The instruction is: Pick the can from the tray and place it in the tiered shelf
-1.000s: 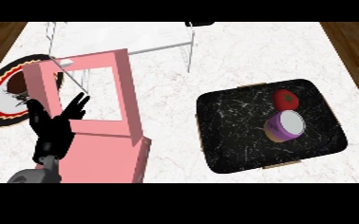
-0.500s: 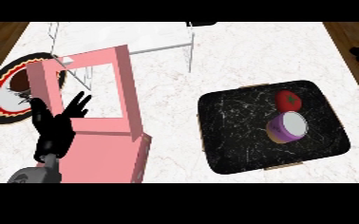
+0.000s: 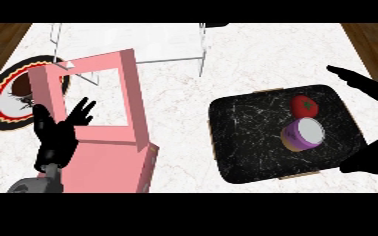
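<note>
At the right edge, the right hand (image 3: 363,160) — half cut off — shows fingers (image 3: 348,76) spread, empty.

The left hand (image 3: 54,139) is black all over: a broad palm, a thumb and slim, tapering fingers (image 3: 80,112), with a faint grey sheen along their edges. Under the palm it narrows to a short dark wrist piece. This joins the left forearm (image 3: 28,186), a rounded grey casing that is lighter on its upper curve. The right hand (image 3: 358,80) shows as two flat black shapes at the view's right edge, one pointed and one blunt.
</note>
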